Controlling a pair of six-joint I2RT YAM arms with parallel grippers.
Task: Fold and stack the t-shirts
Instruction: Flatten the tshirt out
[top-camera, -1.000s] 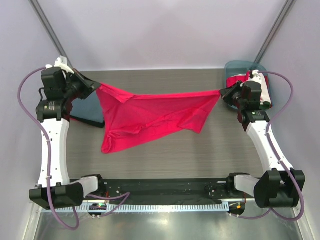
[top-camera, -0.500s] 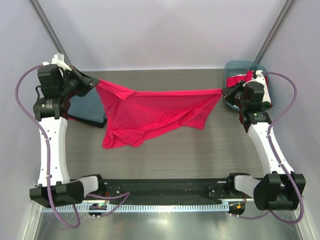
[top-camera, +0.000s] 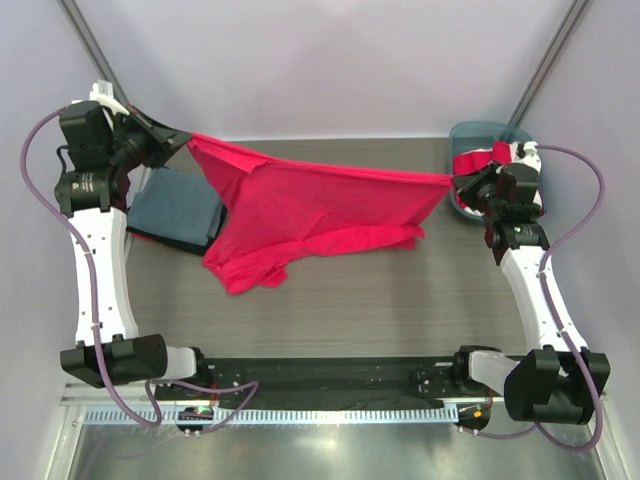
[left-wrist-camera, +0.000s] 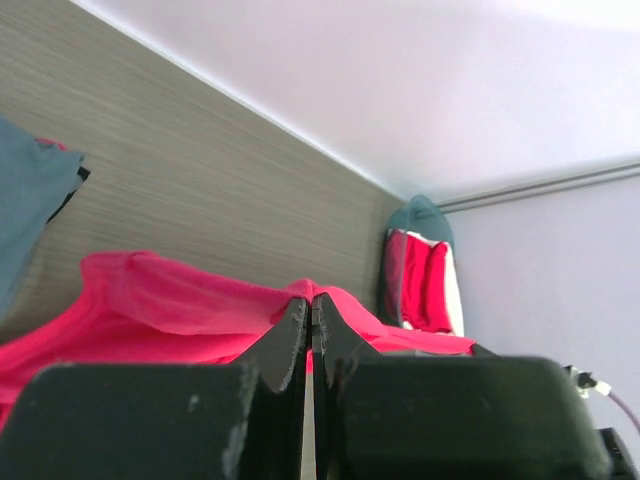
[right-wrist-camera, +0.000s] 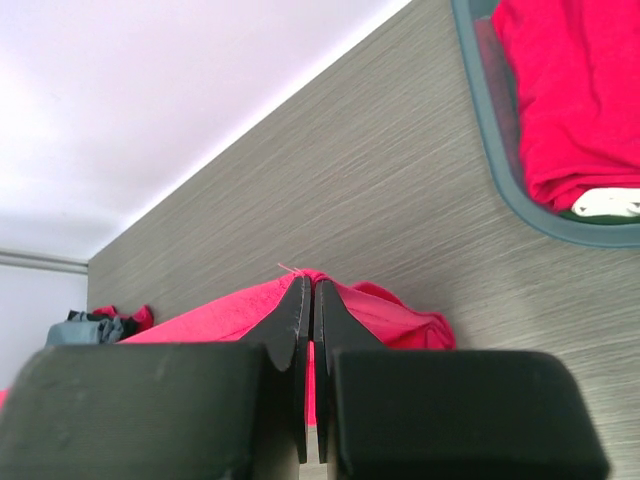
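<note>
Crimson t-shirt (top-camera: 310, 215) strung across centre of frame, bottom drooping toward desk (top-camera: 380, 300). Left pincer (top-camera: 187, 141) clamped on its corner, upper left. Right pincer (top-camera: 453, 183) pinched tight on opposite corner, right side. Blue-grey t-shirt (top-camera: 175, 205) folded on desk, left. Teal tub (top-camera: 470, 133) upper right.

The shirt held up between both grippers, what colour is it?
The shirt is bright crimson red, clearest in the top external view.
</note>
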